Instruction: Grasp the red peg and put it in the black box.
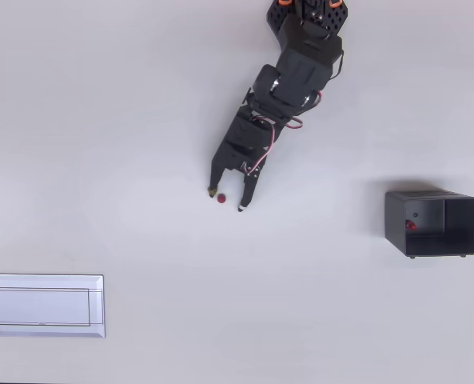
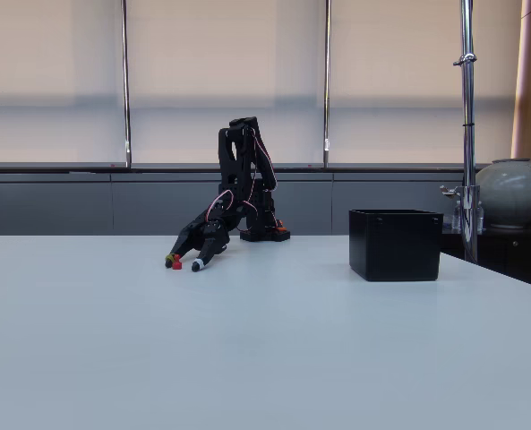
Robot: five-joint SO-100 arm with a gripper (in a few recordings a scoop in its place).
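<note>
Your gripper (image 1: pixel 226 198) is down at the table (image 1: pixel 141 160), and its two fingers stand apart with the red peg (image 1: pixel 221 198) sitting between them. In the overhead view the peg lies closer to the finger on the picture's left. In the fixed view the peg (image 2: pixel 176 263) rests on the table by the fingertips, and nothing is squeezing it yet.

The black box (image 1: pixel 431 223) sits well apart from the peg, off to the picture's right in the overhead view. A small red dot already shows inside the box; it may be another peg, but it is too small to tell.

The peg looks tiny, hard and very light. It could easily roll or pop out if you pinch it off to one side. Close the fingers slowly across its middle, low near the table, so both tips meet it evenly.
</note>
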